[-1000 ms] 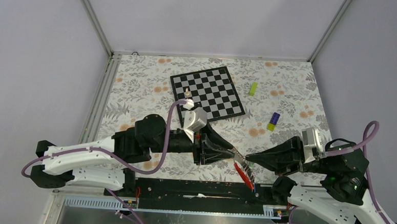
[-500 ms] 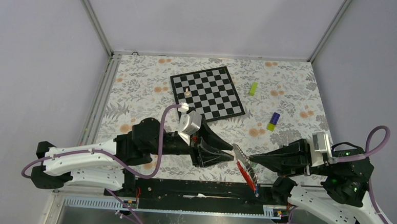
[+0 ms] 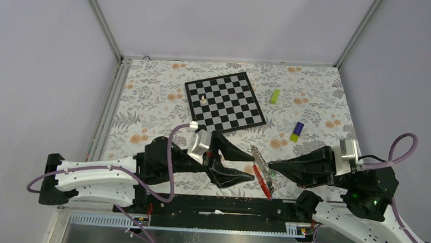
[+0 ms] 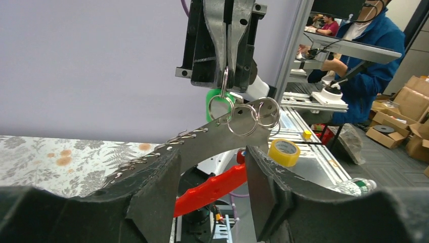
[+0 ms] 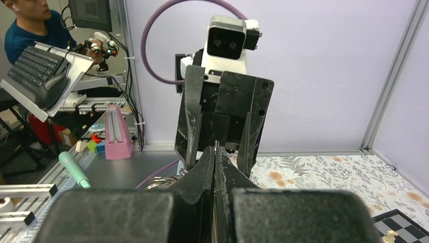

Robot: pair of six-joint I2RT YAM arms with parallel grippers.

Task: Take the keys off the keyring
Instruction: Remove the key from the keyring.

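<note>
Right claw is pinched shut on the keyring while the left claw hangs open, so a sloppy grab could yank the whole thing loose.

The keyring is thin polished metal, brightly reflective. Its red strap is smooth, glossy plastic. The left gripper is matt black plastic, faintly grainy. The desk covering is matt.
</note>
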